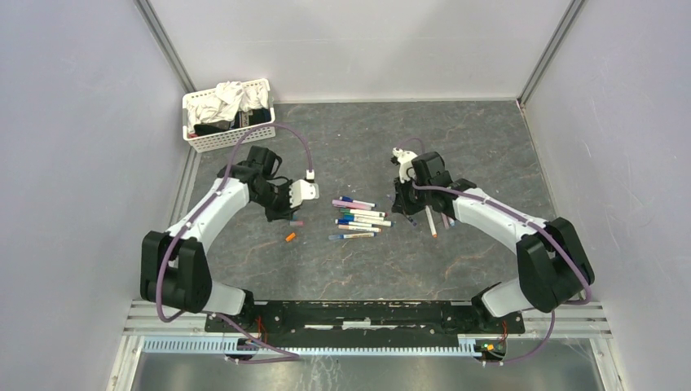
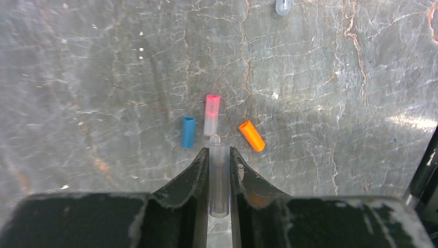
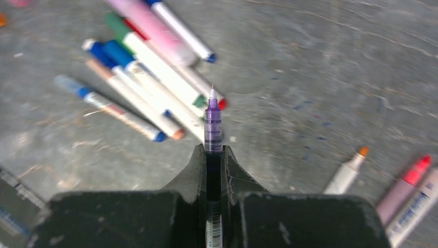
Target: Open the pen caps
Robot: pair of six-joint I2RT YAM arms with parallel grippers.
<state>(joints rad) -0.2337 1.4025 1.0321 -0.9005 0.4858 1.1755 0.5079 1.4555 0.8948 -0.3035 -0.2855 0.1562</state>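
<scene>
My left gripper (image 2: 219, 152) is shut on a clear, faintly purple pen cap (image 2: 219, 181) that stands lengthwise between its fingers, just above the table. Three loose pen caps lie ahead of it: blue (image 2: 188, 132), pink (image 2: 212, 111) and orange (image 2: 251, 136). In the top view this gripper (image 1: 289, 213) sits left of the pen pile, with the orange cap (image 1: 290, 237) near it. My right gripper (image 3: 213, 151) is shut on an uncapped purple pen (image 3: 213, 121), its bare tip pointing toward the pile of capped pens (image 3: 150, 77).
A white basket (image 1: 228, 114) of crumpled cloths stands at the back left. Uncapped pens (image 3: 405, 186) lie on the table right of the right gripper. Another clear cap (image 2: 283, 5) lies farther off in the left wrist view. Grey walls close in three sides.
</scene>
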